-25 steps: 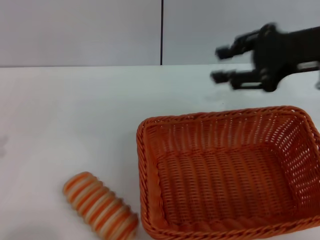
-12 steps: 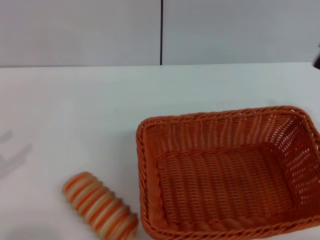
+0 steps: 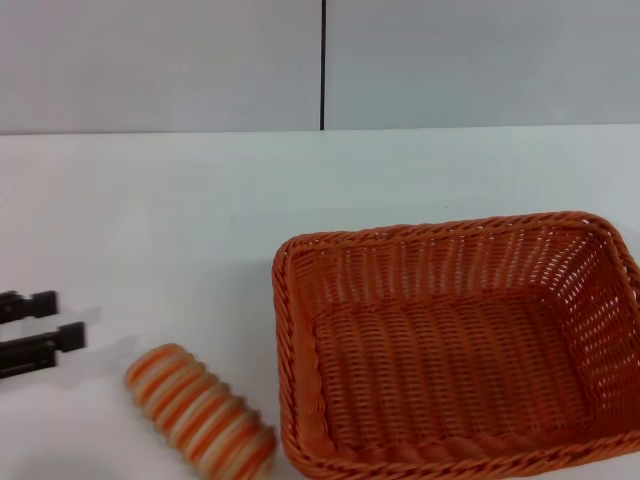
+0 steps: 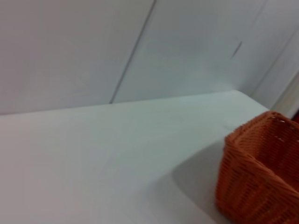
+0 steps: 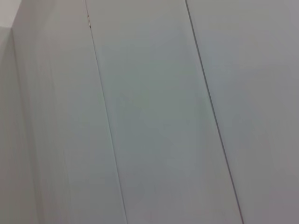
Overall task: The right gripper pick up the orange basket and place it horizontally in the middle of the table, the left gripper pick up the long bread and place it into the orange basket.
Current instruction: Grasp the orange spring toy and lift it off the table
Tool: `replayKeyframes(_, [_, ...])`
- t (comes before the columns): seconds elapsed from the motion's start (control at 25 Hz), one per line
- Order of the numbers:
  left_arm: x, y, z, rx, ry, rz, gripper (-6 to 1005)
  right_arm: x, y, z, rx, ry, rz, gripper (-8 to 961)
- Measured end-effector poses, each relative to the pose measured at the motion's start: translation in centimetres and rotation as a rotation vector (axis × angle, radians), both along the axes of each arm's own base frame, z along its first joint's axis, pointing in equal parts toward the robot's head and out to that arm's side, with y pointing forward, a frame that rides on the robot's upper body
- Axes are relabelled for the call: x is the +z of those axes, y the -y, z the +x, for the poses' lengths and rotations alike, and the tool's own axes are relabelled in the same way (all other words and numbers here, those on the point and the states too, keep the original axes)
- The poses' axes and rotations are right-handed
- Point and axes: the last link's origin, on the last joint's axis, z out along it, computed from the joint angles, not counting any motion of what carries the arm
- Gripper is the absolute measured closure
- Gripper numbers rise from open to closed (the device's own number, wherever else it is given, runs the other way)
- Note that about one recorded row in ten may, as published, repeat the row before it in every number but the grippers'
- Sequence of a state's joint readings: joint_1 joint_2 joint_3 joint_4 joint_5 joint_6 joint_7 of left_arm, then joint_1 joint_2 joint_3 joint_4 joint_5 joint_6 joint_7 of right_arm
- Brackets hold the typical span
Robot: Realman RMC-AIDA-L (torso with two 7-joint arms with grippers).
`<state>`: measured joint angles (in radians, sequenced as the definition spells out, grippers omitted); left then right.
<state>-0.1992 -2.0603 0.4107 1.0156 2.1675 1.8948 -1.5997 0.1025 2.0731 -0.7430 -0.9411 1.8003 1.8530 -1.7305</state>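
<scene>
Head view: one orange basket near right on the table, long axis left-right. One long bread near left, angled far-left to near-right. Left gripper at left edge, fingers spread, empty. Left wrist view: basket corner. Right wrist view: only wall.

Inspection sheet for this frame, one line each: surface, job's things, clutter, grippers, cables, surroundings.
Surface: white table, flat.
Job's things: orange basket upright at the near right, nothing inside it; long bread lying on the table to its left, apart from it.
Clutter: nothing seen.
Grippers: left gripper at the left edge of the head view, fingers parted, holding nothing, short of the bread; right gripper not in view.
Cables: nothing seen.
Surroundings: grey wall with a black vertical seam.
</scene>
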Motion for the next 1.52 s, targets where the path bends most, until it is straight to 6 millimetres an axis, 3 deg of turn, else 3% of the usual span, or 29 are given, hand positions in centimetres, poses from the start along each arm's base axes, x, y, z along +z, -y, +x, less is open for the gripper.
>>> replayKeyframes(0.68, [-7.1,-1.0,-0.9,0.016,0.023,-0.124,287,0.7,0.3,0.7,-0.025,-0.025,0.026,486])
replayKeyframes(1.52, [-8.2,-0.8,-1.4,0.004,-0.033,-0.166,290,0.7,0.3,1.1,-0.039,-0.040,0.029,486])
